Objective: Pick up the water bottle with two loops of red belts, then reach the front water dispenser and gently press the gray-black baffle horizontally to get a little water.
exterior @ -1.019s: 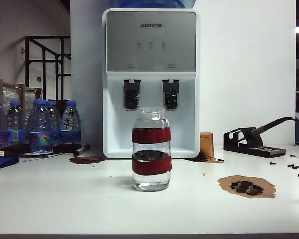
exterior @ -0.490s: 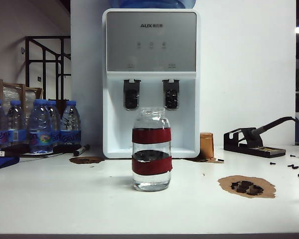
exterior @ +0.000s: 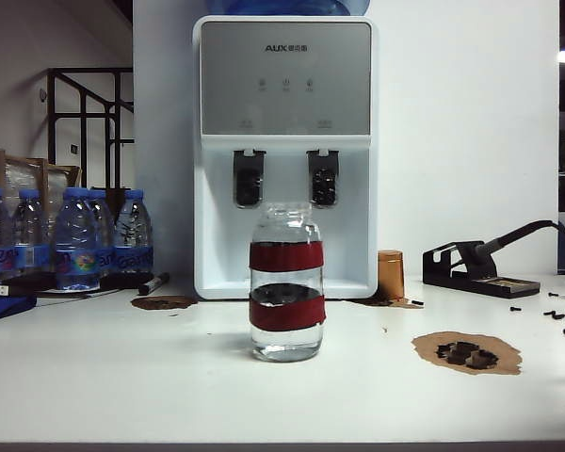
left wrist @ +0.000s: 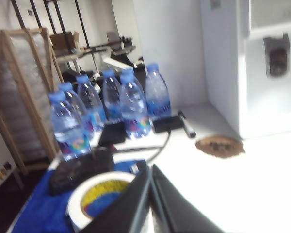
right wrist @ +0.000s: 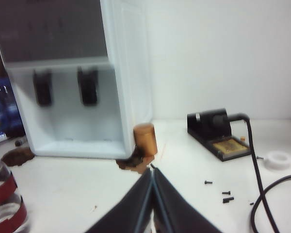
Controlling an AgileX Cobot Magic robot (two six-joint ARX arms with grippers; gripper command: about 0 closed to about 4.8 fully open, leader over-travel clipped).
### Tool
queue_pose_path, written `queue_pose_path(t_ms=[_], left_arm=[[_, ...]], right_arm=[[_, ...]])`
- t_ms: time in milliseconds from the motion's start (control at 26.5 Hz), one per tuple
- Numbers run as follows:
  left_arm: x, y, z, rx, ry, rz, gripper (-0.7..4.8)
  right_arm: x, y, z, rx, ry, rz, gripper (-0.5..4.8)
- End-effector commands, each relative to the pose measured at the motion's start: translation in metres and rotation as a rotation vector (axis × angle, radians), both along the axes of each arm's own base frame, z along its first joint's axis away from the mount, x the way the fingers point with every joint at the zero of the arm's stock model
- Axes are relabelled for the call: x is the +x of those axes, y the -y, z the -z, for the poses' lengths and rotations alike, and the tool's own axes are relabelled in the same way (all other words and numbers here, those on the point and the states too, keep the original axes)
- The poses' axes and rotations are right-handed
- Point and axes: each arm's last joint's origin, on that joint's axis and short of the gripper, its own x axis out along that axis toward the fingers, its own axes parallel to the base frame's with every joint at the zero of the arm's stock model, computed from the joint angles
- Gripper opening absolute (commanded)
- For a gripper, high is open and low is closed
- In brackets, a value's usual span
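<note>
- My left gripper [left wrist: 150,171] is closed with nothing in it, its two dark fingers pressed together over the left part of the table [exterior: 122,377], and it does not show in the exterior view
- My right gripper [right wrist: 152,171] is also closed and empty, its fingers meeting at the tips above the right part of the table, likewise out of the exterior view
- The water bottle [exterior: 285,282] stands upright in the centre of the exterior frame, lidless, with two dark-red bands around it and a little water at the bottom; neither gripper touches it
- The water dispenser [exterior: 284,155] rises straight behind the bottle in the upper middle of the frame
- The gray-black baffle [exterior: 249,179] hangs on the dispenser's front, just above and left of the bottle's mouth, with its twin paddle [exterior: 322,179] to its right
- A cluster of blue-capped plastic bottles [exterior: 66,235] stands at the left edge
- A soldering iron stand [exterior: 476,266] sits at the right, and a small amber jar [exterior: 390,274] is beside the dispenser's base
</note>
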Motion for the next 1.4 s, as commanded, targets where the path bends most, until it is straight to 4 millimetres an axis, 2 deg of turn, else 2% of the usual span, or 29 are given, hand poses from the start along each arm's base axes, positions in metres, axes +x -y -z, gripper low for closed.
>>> queue_pose_path(t_ms=[38, 189, 302, 453, 679, 943, 1396], left_arm=[[0.003, 0.002, 0.012, 0.004, -0.027, 0.042, -0.05], [0.006, 0.003, 0.03, 0.016, -0.07, 0.044, -0.04], [0.007, 0.002, 0.032, 0.018, -0.087, 0.048, -0.04], [0.007, -0.001, 0.033, 0.013, -0.091, 0.044, -0.04], [0.008, -0.018, 0.037, -0.008, -0.142, -0.019, -0.04], [0.008, -0.01, 0.037, -0.003, -0.141, 0.068, -0.04], [0.008, -0.011, 0.037, -0.003, -0.14, 0.065, -0.04]], right_arm=[[0.001, 0.003, 0.001, -0.01, 0.0, 0.103, -0.05], [0.001, 0.007, 0.001, -0.03, -0.002, 0.226, -0.05], [0.001, 0.009, 0.003, -0.039, -0.02, 0.287, -0.05], [0.001, 0.008, 0.004, -0.045, -0.024, 0.267, -0.05], [0.001, 0.008, 0.005, -0.052, -0.034, 0.251, -0.04], [0.0, 0.008, 0.011, -0.077, -0.099, 0.25, -0.04], [0.0, 0.008, 0.013, -0.082, -0.113, 0.25, -0.04]])
